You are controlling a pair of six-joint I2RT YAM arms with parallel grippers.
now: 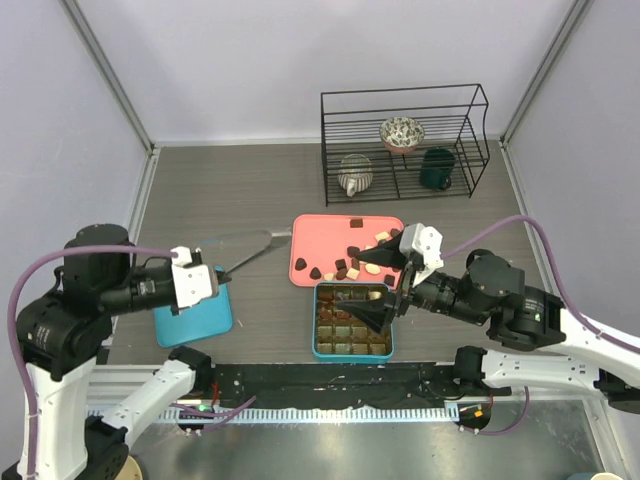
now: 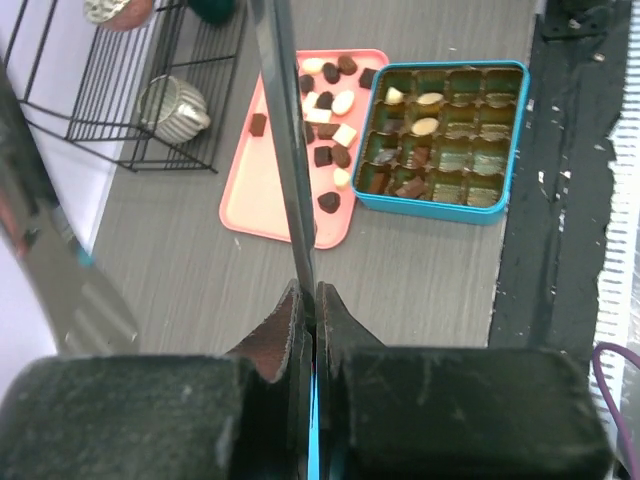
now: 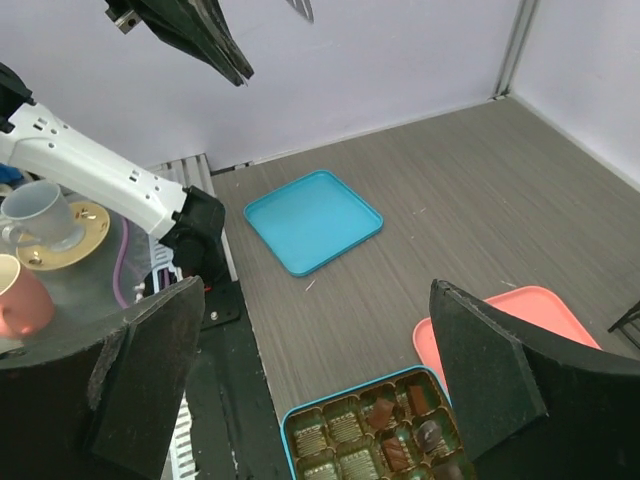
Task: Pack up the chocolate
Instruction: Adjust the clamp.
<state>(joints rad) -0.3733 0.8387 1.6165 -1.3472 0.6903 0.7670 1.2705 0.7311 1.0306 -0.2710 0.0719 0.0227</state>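
Pink tray holds about a dozen chocolate pieces, just beside one teal box; right gripper gapes wide above it, left gripper pinches one metal utensil.

On my feed the grey wood-grain table carries a black wire rack at the far side. A patterned bowl sits on its upper shelf. Below stand a striped pot and a dark green mug. I see a pink tray near the middle, with a teal square box with brown compartments right against its near edge. A teal lid lies flat, well apart to the left. A silvery metal utensil is above the table beside the tray. Off the table, I spot a pale cup on a yellow saucer and a pink cup.
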